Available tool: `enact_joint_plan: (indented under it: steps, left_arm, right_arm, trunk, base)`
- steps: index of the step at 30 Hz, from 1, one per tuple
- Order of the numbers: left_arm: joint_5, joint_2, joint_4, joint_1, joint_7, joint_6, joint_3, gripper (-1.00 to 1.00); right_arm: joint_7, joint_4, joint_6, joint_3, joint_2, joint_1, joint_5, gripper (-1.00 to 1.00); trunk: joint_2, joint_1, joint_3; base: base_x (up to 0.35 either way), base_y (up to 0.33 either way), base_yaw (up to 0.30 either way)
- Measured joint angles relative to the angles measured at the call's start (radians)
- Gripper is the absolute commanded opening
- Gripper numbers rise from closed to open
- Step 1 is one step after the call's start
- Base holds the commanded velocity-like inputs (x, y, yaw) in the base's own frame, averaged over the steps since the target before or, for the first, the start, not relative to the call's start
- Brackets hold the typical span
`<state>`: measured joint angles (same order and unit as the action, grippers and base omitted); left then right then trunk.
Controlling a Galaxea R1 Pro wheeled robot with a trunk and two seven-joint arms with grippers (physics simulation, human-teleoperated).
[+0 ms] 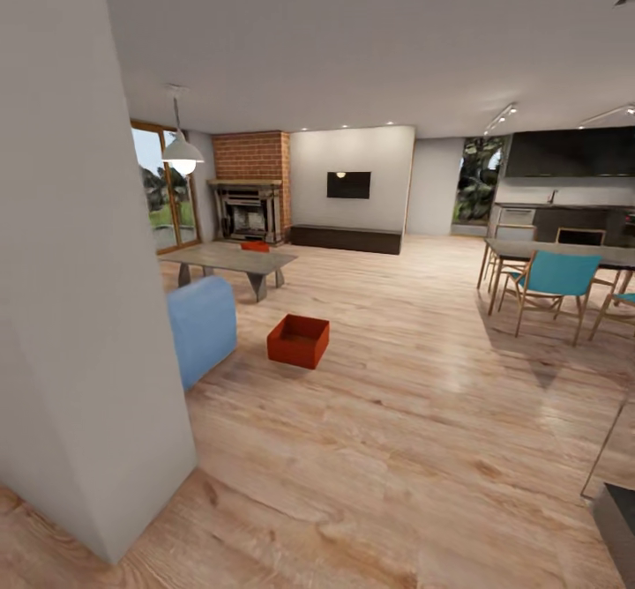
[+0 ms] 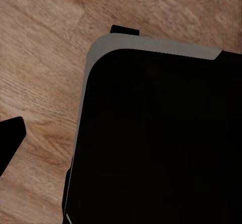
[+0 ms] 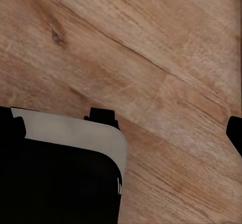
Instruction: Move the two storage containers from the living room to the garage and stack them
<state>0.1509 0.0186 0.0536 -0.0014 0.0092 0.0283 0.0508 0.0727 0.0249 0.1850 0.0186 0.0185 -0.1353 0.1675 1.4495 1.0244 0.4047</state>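
Note:
One red-orange storage container (image 1: 298,340) sits open-topped on the light wood-plank floor of the living room, right of a blue seat. The other storage container (image 1: 255,246) rests on the floor behind the low grey table (image 1: 231,259) in front of the brick fireplace (image 1: 251,185). My left gripper (image 2: 121,133) hangs over the robot's dark base and the wood floor, with one black fingertip (image 2: 10,136) out at the picture's edge, open and empty. My right gripper (image 3: 121,126) is likewise open and empty, its fingertip (image 3: 235,133) at the edge.
A white wall corner (image 1: 88,307) stands close at the left. The blue seat (image 1: 203,324) is beside the nearer container. A dining table with teal chairs (image 1: 551,276) is at the right, and a dark low bench (image 1: 346,238) lines the far wall.

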Motion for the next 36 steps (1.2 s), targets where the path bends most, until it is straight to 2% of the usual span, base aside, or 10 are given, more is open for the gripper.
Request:
enact_joint_plan:
  steps: [7,36]
  left_arm:
    - [0.000,0.000,0.000,0.000,0.000,0.000,0.000,1.00]
    - [0.000,0.000,0.000,0.000,-0.001,0.000,0.000,1.00]
  right_arm:
    - [0.000,0.000,0.000,0.000,0.000,0.000,0.000,1.00]
    - [0.000,0.000,-0.002,0.003,0.002,0.000,0.002,1.00]
  trunk:
    - [0.000,0.000,0.000]
    - [0.000,0.000,0.000]
  base:
    - [0.323,0.004,-0.144]
    - [0.323,0.000,-0.002]
